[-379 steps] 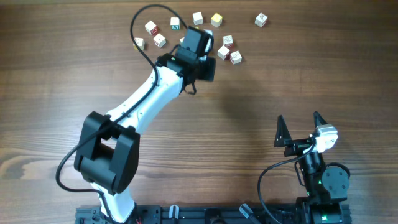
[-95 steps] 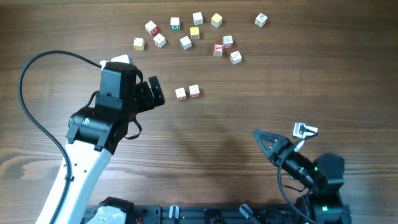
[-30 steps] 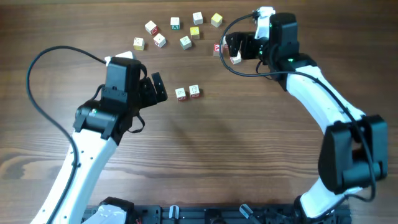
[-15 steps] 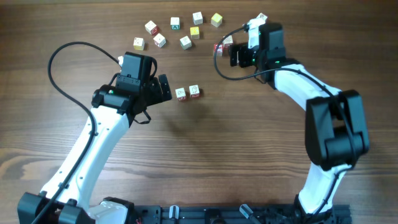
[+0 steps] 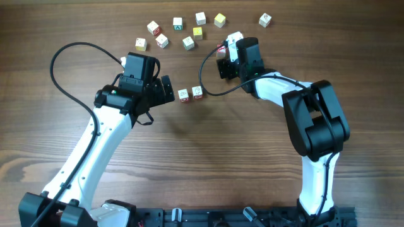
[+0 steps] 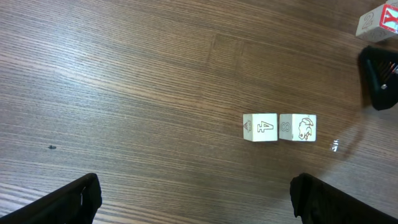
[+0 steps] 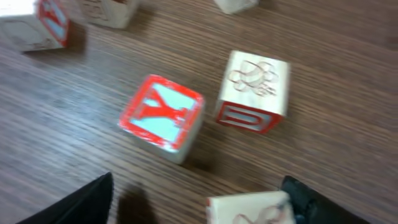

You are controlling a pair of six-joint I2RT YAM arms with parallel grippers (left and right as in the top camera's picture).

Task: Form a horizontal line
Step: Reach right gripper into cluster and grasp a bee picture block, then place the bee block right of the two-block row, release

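The horizontal line is a short row of two whitish cubes (image 5: 190,94) side by side with a small gap, seen as a "4" cube (image 6: 260,127) and a red-printed cube (image 6: 298,127). My left gripper (image 5: 169,91) hovers just left of the row, open and empty (image 6: 199,202). Up and right of the row, my right gripper (image 5: 222,63) is open (image 7: 199,205). A whitish cube (image 7: 249,208) sits between its fingers, against the right finger (image 7: 311,199), with a gap on the left. A red "Y" cube (image 7: 163,118) and a red "D" cube (image 7: 255,90) lie just ahead.
Several loose cubes lie scattered along the far edge, among them a green-faced cube (image 5: 178,24), yellow cubes (image 5: 197,33) (image 5: 219,20) and a lone cube (image 5: 265,20) at the far right. The right arm (image 5: 297,94) arches over the table's right half.
The right gripper has moved far forward and down among the scattered cubes, and its jaws have narrowed a little around one cube. The left arm has held still for the last half second.
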